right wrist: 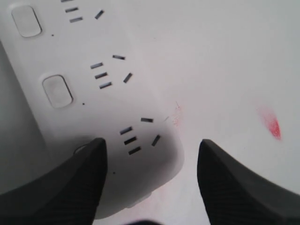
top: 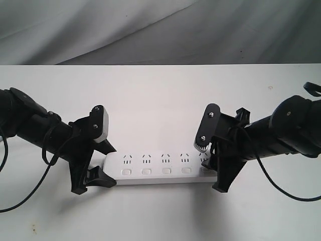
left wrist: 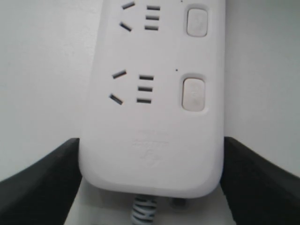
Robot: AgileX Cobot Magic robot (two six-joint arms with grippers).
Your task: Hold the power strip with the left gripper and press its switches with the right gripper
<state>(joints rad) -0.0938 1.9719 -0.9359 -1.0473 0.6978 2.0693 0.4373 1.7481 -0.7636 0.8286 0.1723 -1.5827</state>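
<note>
Lying flat on a plain white counter [top: 160, 95], the power strip [top: 173, 165] stretches sideways in the lower middle of the exterior view. Its five sockets [top: 165, 159] sit in a row, and its switches [top: 166, 171] sit in a row just below them. The counter is smooth and bright with a few tiny specks. At the back it meets a grey cloth [top: 150, 30] that hangs in soft folds, and that cloth is all that shows of the room. The left claw [top: 114, 166] is at the left end of the strip. In the left wrist view its two black fingers [left wrist: 37, 187] press on both long sides of that rounded end, pinching it. The grey cable [left wrist: 143, 212] comes out of the end between them. The right claw [right wrist: 151, 145] is at the other end, with its fingers spread wide apart. One finger [right wrist: 61, 187] hangs over the strip by the last switch, which is partly hidden under it, and I cannot tell if it touches. The other finger [right wrist: 248, 187] is over bare counter beside the strip. A small red mark [right wrist: 272, 124] shows on the counter near that end.
</note>
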